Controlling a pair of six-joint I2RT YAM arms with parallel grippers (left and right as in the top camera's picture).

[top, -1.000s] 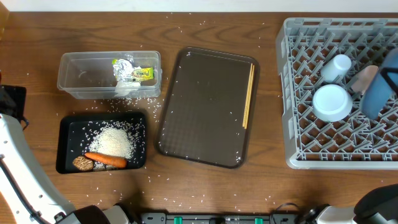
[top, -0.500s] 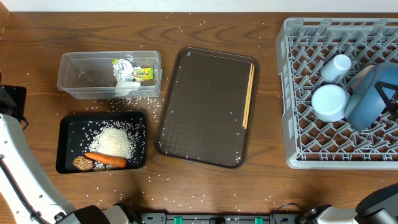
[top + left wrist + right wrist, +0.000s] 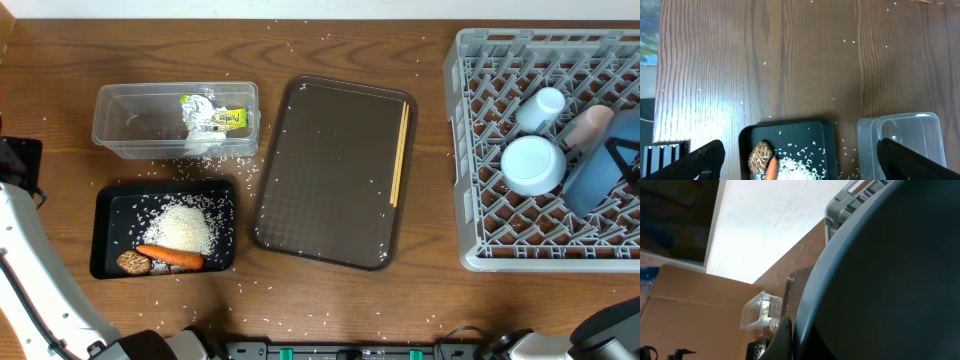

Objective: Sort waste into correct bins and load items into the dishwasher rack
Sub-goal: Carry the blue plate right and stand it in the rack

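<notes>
— Two arms here, so what's each one up to?
— The right gripper [image 3: 624,160] is clamped on the large round blue plate [image 3: 598,175]. The plate sits tilted in the big light-grey plastic lattice rack [image 3: 470,150], just beside the white bowl [image 3: 532,165]. The left gripper [image 3: 802,160] hangs wide open by the shallow black tray [image 3: 746,145] with the rice heap [image 3: 185,228] and orange carrot [image 3: 170,257].
— And the thin wooden chopsticks [image 3: 399,155]?
— Lying on the brown serving tray [image 3: 320,170], along its right edge.

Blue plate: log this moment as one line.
right gripper: shut on blue plate | blue plate: tilted in dishwasher rack | left gripper: open | chopsticks: on brown tray
</notes>
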